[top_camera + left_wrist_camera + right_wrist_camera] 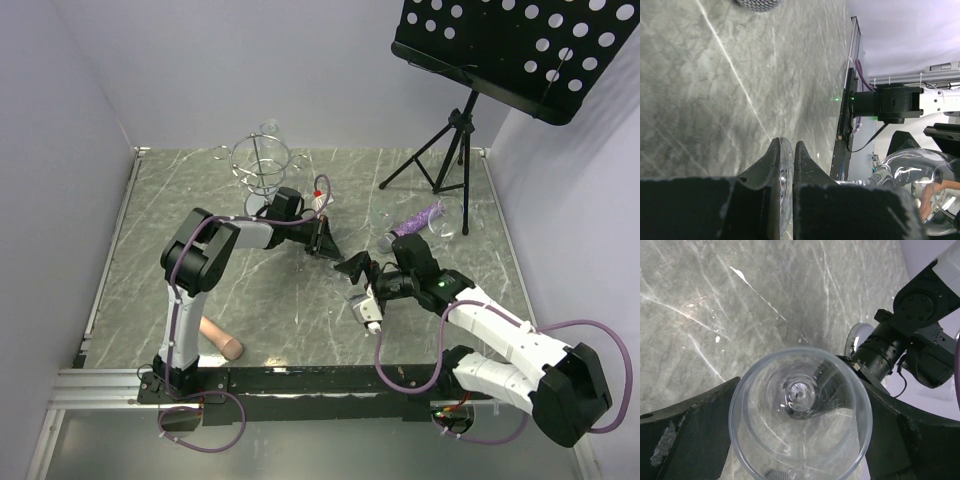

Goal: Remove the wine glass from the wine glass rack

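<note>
A clear wine glass (800, 450) hangs sideways above the table between my two grippers. My left gripper (786, 143) is shut on the glass's round foot (785, 172), with the stem and bowl (912, 167) running off to the right. My right gripper (800, 384) stands wide, one finger on each side of the bowl, whose mouth faces the camera; I cannot tell if the fingers touch it. In the top view the left gripper (326, 243) and right gripper (358, 282) meet mid-table. The silver wine glass rack (262, 165) stands at the back left, apart from both.
A black music stand (520, 40) on a tripod (450, 150) fills the back right. Clear glassware and a purple item (420, 215) lie on the table to the right. A beige cylinder (220, 342) lies near the left arm's base.
</note>
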Robot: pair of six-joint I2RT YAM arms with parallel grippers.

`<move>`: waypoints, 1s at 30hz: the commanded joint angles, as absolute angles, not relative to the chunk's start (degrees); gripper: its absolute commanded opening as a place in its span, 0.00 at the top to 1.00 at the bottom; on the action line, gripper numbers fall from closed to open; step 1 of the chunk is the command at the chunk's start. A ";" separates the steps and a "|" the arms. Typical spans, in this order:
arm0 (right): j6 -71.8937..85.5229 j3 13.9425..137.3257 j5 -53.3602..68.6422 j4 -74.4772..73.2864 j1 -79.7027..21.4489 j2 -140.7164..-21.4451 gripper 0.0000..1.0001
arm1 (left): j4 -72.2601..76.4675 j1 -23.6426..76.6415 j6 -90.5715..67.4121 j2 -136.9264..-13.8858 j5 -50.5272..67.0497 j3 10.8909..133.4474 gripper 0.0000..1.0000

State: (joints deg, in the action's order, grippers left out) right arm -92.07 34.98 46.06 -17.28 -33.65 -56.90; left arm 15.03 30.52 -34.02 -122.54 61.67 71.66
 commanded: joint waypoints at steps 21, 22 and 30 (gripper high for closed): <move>-78.86 41.39 44.30 -20.57 -33.84 -55.46 0.39 | 8.27 29.71 -30.94 -120.06 53.36 74.62 0.25; -75.97 41.57 43.60 -20.31 -33.75 -55.46 0.39 | 7.48 29.71 -30.33 -119.80 52.65 74.71 0.12; -55.83 45.17 36.57 -18.28 -32.08 -56.16 0.41 | 4.58 29.36 -26.73 -117.07 49.92 73.91 0.00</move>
State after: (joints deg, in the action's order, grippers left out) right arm -67.13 40.80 39.51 -22.31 -33.19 -57.43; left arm 7.25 29.63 -30.33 -120.49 52.27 73.25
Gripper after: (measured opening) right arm 0.850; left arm 0.994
